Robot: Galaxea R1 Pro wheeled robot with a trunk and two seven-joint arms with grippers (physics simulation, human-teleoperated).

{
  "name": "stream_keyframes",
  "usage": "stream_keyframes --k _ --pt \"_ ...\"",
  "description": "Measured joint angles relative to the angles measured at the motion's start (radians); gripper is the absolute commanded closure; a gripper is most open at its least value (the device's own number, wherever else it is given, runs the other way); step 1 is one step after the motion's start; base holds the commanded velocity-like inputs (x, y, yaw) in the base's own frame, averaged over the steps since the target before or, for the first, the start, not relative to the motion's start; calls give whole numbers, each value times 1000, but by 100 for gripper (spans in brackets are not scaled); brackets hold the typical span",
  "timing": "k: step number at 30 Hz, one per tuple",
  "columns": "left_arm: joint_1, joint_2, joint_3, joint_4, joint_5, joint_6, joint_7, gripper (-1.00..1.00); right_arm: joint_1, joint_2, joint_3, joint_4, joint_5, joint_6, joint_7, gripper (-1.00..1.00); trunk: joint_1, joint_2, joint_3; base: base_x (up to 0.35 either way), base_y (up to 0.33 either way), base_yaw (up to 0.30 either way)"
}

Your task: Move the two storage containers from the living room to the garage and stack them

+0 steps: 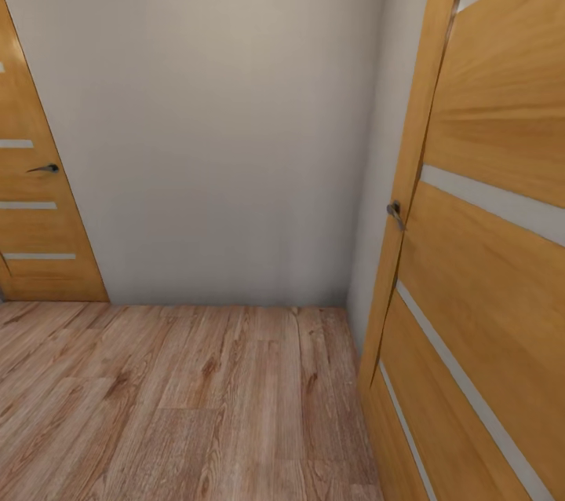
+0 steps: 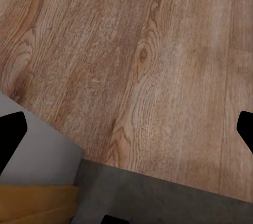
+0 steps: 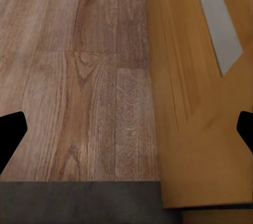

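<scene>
Floor [image 1: 180, 407]: matt wood planks, visibly grained and knotted.
Wall [image 1: 212, 116]: plain, smooth, matt pale grey.
Right door [image 1: 486, 250]: smooth orange wood with pale inlaid strips.
Door handle [image 1: 395, 212]: dark metal.

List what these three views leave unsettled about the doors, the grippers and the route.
- Right door: head view's edge cuts it, and what lies behind it is hidden.
- Left door: cropped by the frame edge.
- Left gripper, right gripper: wrist views catch just dark fingertips at the frame edges; jaws spread, nothing between.
- Grey strip: cropped, so identity unclear.
</scene>
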Motion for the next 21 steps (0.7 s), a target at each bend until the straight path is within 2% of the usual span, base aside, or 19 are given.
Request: stream_keyframes --k 7,11,14,21 --pt "0 1 0 0 0 0 0 -100 -12 -2 -3 -1 -2 2 -13 -100 0 0 0 0 0 0" --pt "0 1 0 0 -1 -2 0 -100 -28 -2 -4 -2 -3 3 -86 -100 0 0 0 0 0 0" --pt "0 4 0 0 0 -3 0 -100 -37 -3 -4 -2 -1 3 -113 -100 0 0 0 0 0 0" --pt "0 11 -1 0 -1 -2 0 -100 -63 -2 -1 -14 5 13 -117 -100 0 0 0 0 0 0"
